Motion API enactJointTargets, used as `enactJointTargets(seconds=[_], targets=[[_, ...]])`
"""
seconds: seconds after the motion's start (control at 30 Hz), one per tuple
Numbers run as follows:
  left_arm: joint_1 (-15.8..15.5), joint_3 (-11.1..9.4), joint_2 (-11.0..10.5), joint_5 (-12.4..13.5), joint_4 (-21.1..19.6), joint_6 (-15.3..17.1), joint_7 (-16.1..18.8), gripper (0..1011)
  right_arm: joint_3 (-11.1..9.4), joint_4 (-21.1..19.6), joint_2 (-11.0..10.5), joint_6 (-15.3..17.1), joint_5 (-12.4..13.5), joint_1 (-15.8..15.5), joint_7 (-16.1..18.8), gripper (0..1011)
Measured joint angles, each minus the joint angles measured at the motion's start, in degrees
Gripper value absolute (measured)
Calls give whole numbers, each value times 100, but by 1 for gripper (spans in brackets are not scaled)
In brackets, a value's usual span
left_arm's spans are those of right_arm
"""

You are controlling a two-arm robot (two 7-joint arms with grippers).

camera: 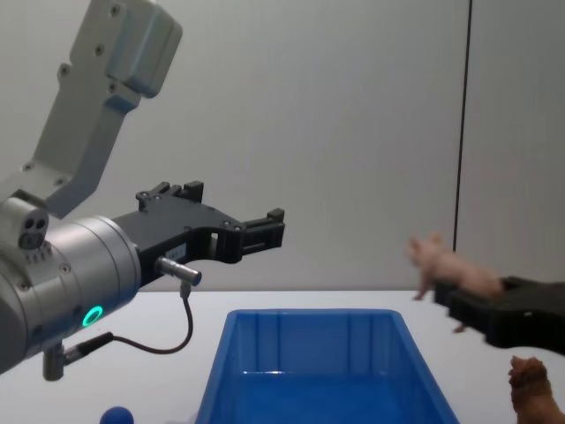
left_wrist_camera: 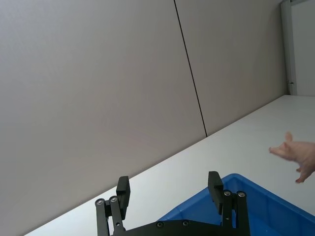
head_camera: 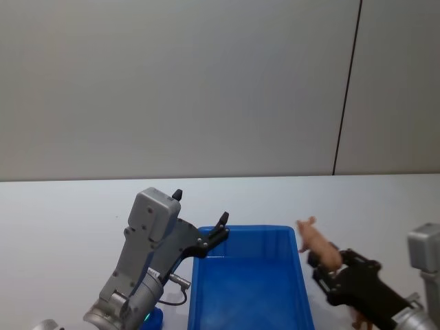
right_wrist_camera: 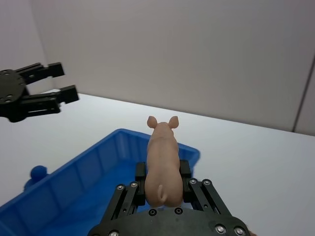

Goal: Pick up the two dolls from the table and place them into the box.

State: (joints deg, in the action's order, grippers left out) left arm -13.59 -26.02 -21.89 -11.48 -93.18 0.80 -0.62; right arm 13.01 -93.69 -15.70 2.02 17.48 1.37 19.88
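On the white table (head_camera: 55, 220) stands a blue box (head_camera: 251, 289). The left tool (left_wrist_camera: 168, 184) hangs wide open above its left corner; the right tool (right_wrist_camera: 162, 169) grips a pink pig (right_wrist_camera: 161, 147) (beside the right rim). A brown animal (camera: 531, 384) and a blue toy (camera: 116, 416) lie outside it.

Flat, plain white tabletop (head_camera: 69, 206) carrying three items.
The rectangular bright-blue plastic bin (head_camera: 251, 242) stands at centre. The small, rounded deep-blue toy (camera: 116, 415) lies near its left wall. The small brown furry four-legged figure (camera: 532, 389) stands near its right wall.
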Motion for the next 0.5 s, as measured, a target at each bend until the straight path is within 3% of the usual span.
enactJointTargets(seconds=[0.33,0.5], targets=[[0,0,0,0,0,0,0,1001,179,407,258,131,-66,351,478,382],[0,0,0,0,0,0,0,1001,226,544,328,157,-95,457,567,503]])
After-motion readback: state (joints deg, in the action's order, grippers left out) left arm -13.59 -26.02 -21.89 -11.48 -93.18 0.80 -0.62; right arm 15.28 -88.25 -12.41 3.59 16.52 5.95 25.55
